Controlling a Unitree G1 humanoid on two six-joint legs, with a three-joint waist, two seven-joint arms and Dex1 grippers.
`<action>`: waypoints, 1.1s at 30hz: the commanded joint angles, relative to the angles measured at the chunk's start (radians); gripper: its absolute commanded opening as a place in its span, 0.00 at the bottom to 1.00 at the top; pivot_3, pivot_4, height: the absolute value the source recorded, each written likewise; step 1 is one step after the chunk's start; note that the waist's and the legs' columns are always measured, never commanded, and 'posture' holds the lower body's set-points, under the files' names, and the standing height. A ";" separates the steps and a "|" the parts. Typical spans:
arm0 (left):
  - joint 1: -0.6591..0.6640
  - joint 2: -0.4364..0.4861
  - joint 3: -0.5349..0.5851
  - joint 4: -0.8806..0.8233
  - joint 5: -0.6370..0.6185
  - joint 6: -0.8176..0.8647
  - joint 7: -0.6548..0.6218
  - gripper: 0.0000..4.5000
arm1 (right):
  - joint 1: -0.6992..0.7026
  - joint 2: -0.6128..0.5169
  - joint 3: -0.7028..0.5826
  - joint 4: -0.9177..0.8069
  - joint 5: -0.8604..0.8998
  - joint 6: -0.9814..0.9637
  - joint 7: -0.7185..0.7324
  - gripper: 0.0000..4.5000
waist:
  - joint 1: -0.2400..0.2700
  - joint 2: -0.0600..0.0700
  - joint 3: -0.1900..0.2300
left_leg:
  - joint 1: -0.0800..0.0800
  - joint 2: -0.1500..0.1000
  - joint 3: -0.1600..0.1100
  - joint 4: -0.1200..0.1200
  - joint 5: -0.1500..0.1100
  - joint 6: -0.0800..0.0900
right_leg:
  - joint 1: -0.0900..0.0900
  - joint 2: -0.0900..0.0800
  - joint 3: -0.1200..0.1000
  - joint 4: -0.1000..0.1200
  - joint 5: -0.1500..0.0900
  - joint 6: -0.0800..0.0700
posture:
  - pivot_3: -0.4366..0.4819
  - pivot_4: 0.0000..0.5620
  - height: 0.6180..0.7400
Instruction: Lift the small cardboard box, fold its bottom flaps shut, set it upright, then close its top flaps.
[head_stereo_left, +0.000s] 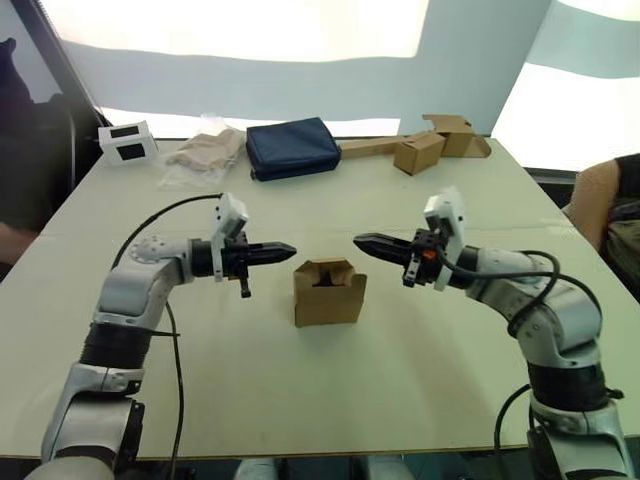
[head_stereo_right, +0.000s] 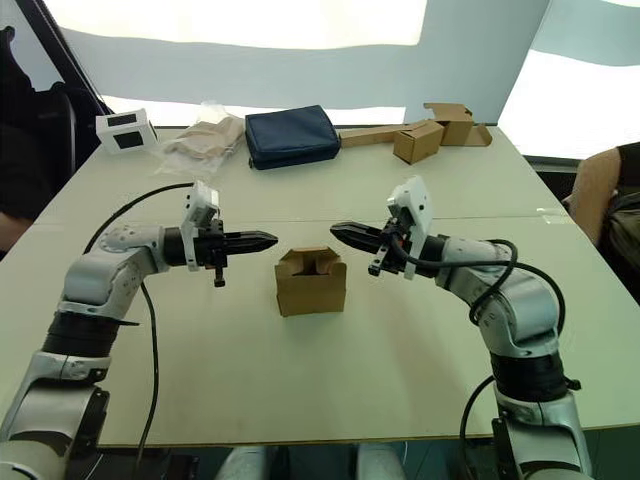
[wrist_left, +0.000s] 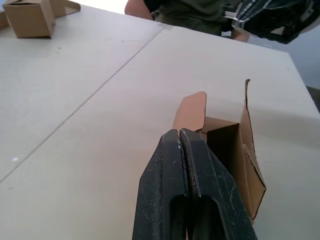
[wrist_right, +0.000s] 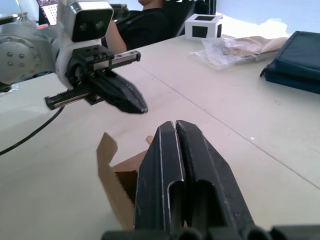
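Small cardboard box (head_stereo_left: 329, 293) stands mid-table (head_stereo_left: 300, 400), top flaps raised, interior dark, contents not discernible. Left gripper (head_stereo_left: 285, 248) and right gripper (head_stereo_left: 362, 241) hover just above it on either side, tips facing, both clenched and empty, apart from the cardboard. Farther back: navy pouch (head_stereo_left: 292, 147), plastic bag (head_stereo_left: 205, 152), white cube (head_stereo_left: 127, 142), two paler boxes (head_stereo_left: 440, 142).

Both head views look forward and down from above the counter (head_stereo_left: 330, 400), taking in its whole top with both arms at the lower corners; they share almost the same scene. Each wrist view sits low and close, looking along its own gripper toward the small cardboard box (head_stereo_left: 329, 291) mid-frame.
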 joint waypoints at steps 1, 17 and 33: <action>-0.091 -0.031 -0.014 0.128 0.060 -0.118 0.008 0.00 | 0.023 -0.023 0.013 -0.119 0.059 0.035 -0.012 0.00 | 0.000 0.000 0.000 | 0.000 0.000 0.000 0.000 0.000 0.000 | 0.000 0.000 0.000 0.000 0.000 -0.001 | 0.48 0.27 1.00; -0.278 -0.252 -0.101 0.747 0.258 -0.485 -0.073 0.00 | 0.027 0.006 0.279 0.002 -0.119 -0.093 -0.013 0.00 | -0.003 -0.001 0.000 | -0.001 -0.001 0.004 0.000 0.000 0.000 | -0.001 0.001 0.000 -0.001 0.000 0.001 | 0.48 0.27 1.00; -0.262 -0.256 -0.082 0.762 0.278 -0.498 -0.153 0.00 | -0.014 0.027 0.392 0.215 -0.295 -0.238 0.049 0.00 | -0.002 -0.001 0.000 | -0.001 -0.001 0.004 0.000 0.000 0.000 | -0.001 0.001 0.000 -0.001 0.000 0.001 | 0.48 0.27 1.00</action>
